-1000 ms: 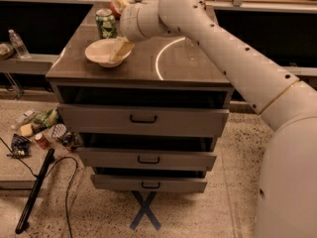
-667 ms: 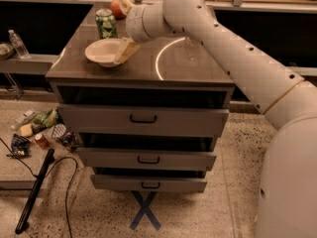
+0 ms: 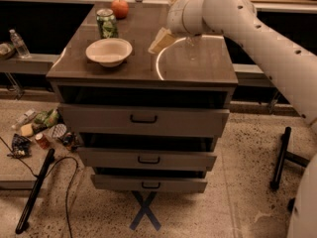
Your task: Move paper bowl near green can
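On your cabinet (image 3: 198, 69) top, listed: one paper bowl (image 3: 109, 51), upright, front left, just in front of the green can (image 3: 106, 24) and very near it; one apple (image 3: 119, 7) behind the can. Your gripper (image 3: 161, 39) hangs over the middle of the top, right of the bowl and apart from it. It is spread wide open.
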You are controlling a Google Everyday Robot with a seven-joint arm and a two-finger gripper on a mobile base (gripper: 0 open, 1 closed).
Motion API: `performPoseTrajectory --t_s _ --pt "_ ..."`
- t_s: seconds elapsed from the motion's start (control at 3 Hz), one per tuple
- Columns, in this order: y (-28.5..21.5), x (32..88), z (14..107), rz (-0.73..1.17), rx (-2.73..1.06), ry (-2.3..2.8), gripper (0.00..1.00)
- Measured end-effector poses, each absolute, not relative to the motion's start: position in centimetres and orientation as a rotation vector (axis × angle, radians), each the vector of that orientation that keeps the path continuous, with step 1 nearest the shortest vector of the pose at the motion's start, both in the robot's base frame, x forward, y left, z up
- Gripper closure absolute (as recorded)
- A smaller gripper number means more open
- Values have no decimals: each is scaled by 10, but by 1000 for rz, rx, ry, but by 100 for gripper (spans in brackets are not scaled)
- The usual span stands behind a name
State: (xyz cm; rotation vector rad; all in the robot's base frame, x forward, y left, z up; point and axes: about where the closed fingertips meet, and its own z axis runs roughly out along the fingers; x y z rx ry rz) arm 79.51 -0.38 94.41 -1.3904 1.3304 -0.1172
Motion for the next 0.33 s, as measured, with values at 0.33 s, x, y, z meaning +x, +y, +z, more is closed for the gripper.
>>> performPoseTrajectory --t_s 0.33 --pt "-2 795 944 -112 -1391 1331 0"
